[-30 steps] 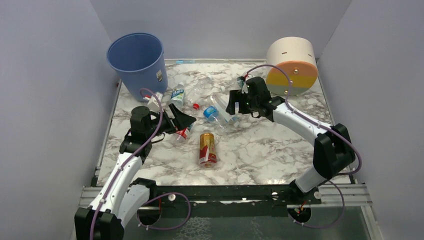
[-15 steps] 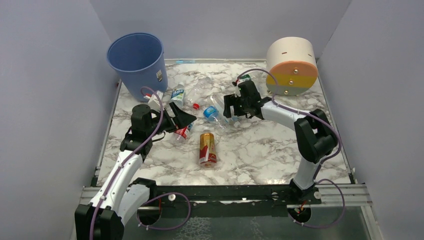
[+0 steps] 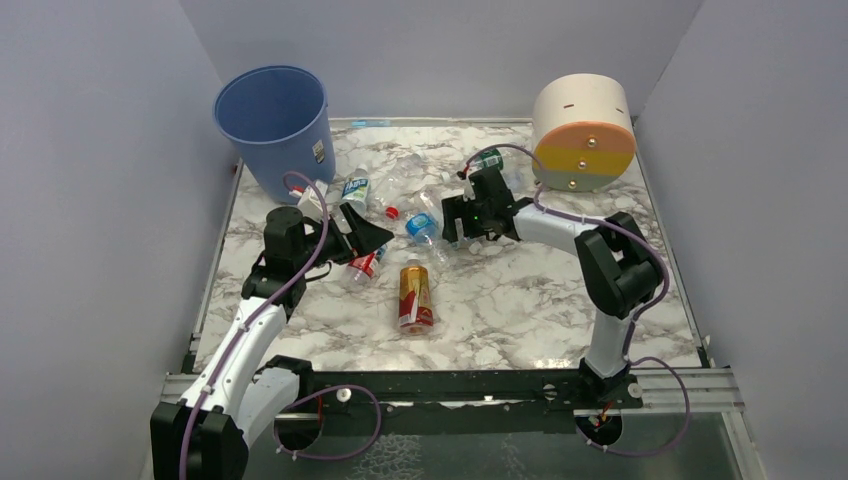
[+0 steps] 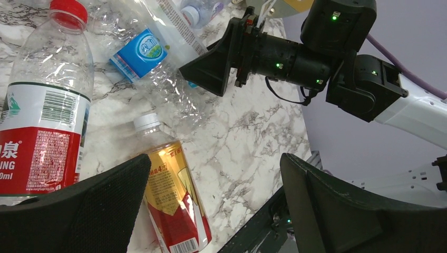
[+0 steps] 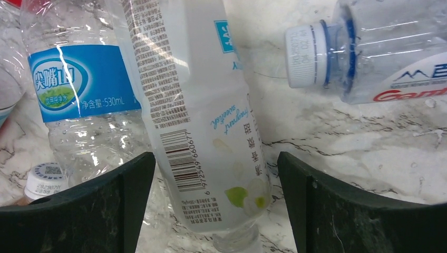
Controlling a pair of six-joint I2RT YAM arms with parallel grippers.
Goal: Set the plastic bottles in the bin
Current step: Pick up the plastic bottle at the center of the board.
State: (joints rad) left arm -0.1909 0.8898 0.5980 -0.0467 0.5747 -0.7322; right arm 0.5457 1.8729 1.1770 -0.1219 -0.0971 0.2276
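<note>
The plastic bottles [image 3: 414, 295] lie on the bench [image 3: 520, 290] outside the bin [image 3: 275, 125], the nearest at its foot; the left end effector [image 4: 213, 195] is spread wide and empty, while the right end effector [image 5: 216, 195] stands open astride a white-labelled bottle [image 5: 200, 132] farther from the bin.

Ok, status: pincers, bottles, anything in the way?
Left pincer open, empty. Right pincer open, astride white-labelled clear plastic bottle. Tall blue plastic bin upright, far left. Blue-labelled clear bottle alongside, crowding the grab.
</note>
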